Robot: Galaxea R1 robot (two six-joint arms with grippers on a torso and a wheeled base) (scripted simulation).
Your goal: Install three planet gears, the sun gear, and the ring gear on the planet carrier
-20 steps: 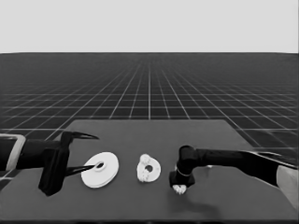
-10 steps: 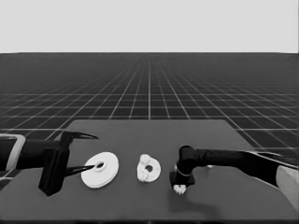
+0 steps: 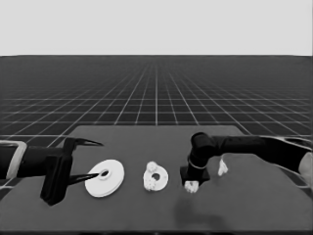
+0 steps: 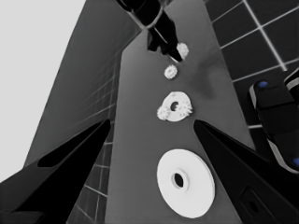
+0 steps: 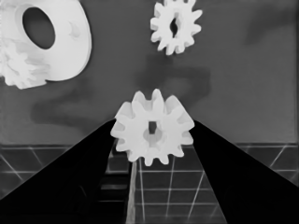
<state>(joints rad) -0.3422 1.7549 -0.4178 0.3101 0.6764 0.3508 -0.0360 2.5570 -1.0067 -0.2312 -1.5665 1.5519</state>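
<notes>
Gripping a small toothed gear (image 5: 153, 134) between its fingers, the right gripper (image 3: 191, 185) hangs low over the table (image 3: 234, 210) near its front edge, right of centre. Another gear (image 3: 222, 168) lies just beyond. The smaller round part (image 3: 156, 176), gears on it, sits mid-table; the larger round part (image 3: 104, 177) lies under the parked left gripper (image 3: 93, 159), fingers apart.

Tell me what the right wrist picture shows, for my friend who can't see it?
The right gripper has a small white toothed gear between its two black fingers, above the table. Another loose gear lies farther off, and the smaller round part sits at one corner with a gear at its edge.
</notes>
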